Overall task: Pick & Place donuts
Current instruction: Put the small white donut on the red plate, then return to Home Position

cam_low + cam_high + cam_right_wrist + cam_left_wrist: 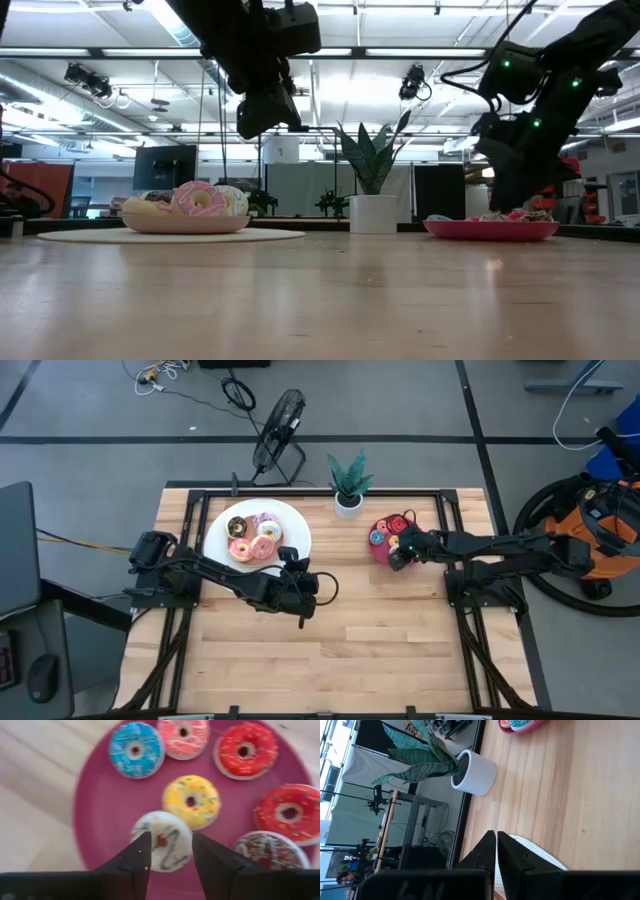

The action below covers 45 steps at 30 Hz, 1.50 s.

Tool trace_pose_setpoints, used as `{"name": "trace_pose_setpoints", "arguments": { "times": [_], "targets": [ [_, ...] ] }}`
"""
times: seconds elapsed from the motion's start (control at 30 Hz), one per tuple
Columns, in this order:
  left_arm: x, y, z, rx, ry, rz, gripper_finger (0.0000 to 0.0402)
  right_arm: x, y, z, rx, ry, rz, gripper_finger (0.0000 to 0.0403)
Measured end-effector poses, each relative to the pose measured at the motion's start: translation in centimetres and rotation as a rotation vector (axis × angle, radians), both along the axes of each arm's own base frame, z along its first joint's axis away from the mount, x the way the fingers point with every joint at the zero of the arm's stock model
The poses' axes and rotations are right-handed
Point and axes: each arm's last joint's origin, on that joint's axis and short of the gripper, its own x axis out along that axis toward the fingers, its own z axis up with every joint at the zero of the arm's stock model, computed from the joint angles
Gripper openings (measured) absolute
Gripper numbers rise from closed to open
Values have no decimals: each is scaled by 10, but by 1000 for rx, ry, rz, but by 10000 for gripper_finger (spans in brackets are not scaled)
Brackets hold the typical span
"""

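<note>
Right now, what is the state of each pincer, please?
Left pincer: closed, holding nothing, above the table beside the white plate.
Right pincer: open around the white donut in the magenta dish, not gripping yet.

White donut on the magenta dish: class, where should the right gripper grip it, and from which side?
Grip the white donut across its outer rim, from above. It lies flat on the dish, touching the yellow donut; the right gripper already straddles it.
</note>
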Motion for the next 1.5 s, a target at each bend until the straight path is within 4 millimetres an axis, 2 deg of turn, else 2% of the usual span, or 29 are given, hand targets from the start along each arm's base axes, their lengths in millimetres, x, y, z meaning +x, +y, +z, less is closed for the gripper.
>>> {"name": "trace_pose_setpoints", "arguments": {
  "times": [0.2,0.4,0.47,0.63,0.77,0.93,1.13,1.3,1.5],
  "targets": [
    [0,0,0,-1,-2,2,21,-5,-10,0,-38,25,-80,107],
    [0,0,0,-2,-3,2,21,-8,-17,-5,-20,66,-84,24],
    [0,0,0,-2,-3,2,21,-6,-18,-8,2,86,-62,8],
    [0,0,0,-2,-4,2,21,1,-17,-18,104,78,26,19],
    [0,0,0,-4,-4,2,21,4,-16,-17,154,52,85,10],
    [0,0,0,-7,-7,4,21,8,-17,-2,137,35,97,7],
    [-1,0,0,-20,-25,17,21,7,-14,28,60,124,76,9],
    [-9,3,-4,-33,-21,81,21,8,4,38,-14,88,203,4],
    [-24,8,-7,-16,-82,199,18,13,39,26,-106,-135,445,4]
  ]
}}
